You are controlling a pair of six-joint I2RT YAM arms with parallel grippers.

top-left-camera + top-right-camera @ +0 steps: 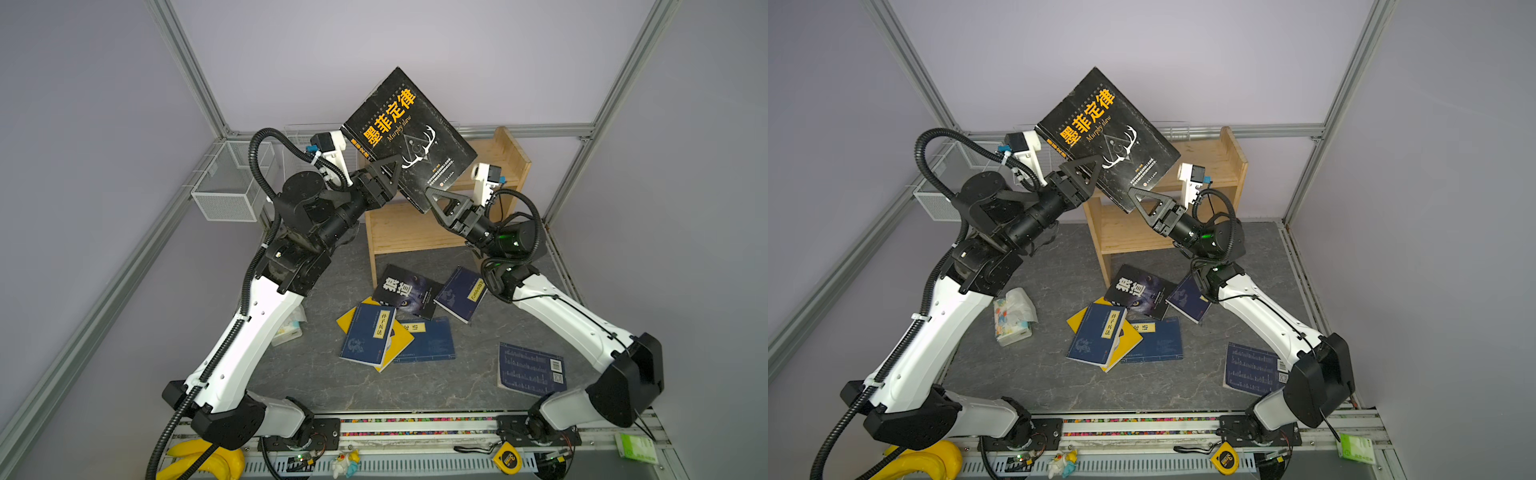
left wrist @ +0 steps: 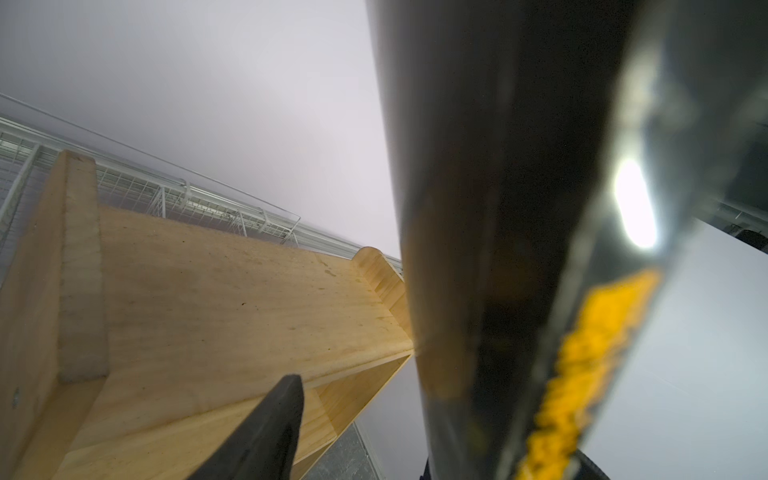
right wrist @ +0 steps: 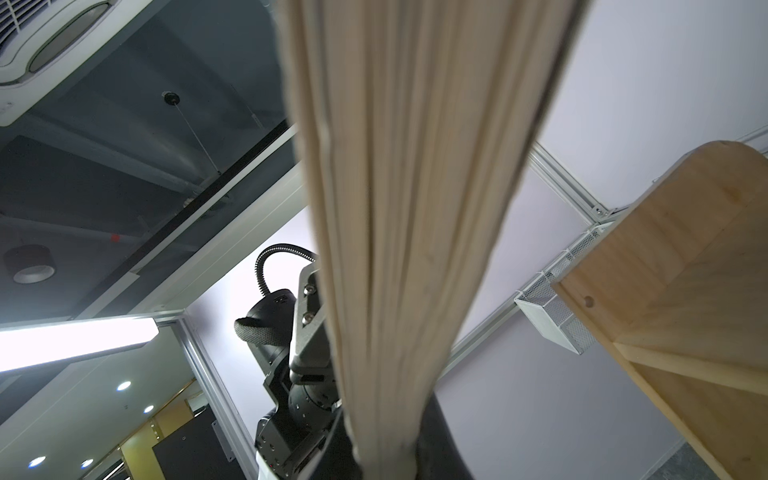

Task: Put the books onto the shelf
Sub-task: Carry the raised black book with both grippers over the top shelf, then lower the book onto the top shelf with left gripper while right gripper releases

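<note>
Shelf (image 1: 415, 228) bare where visible. One black book (image 1: 409, 137) aloft: right gripper (image 1: 432, 197) clamped on it, left gripper (image 1: 395, 170) jaws apart. Six books (image 1: 370, 332) lie on table (image 1: 316, 374).

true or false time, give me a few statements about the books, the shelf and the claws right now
1. The black book with the orange title is held in the air near the shelf. True.
2. The right claw is shut on that book's page edge. True.
3. Two books already stand on the shelf. False: no book shows on its visible boards.
4. The yellow book tops the pile. False: a navy book lies on it.
5. The wolf-cover book leans upright against the shelf. False: it lies cover up on the table in front of it.
</note>
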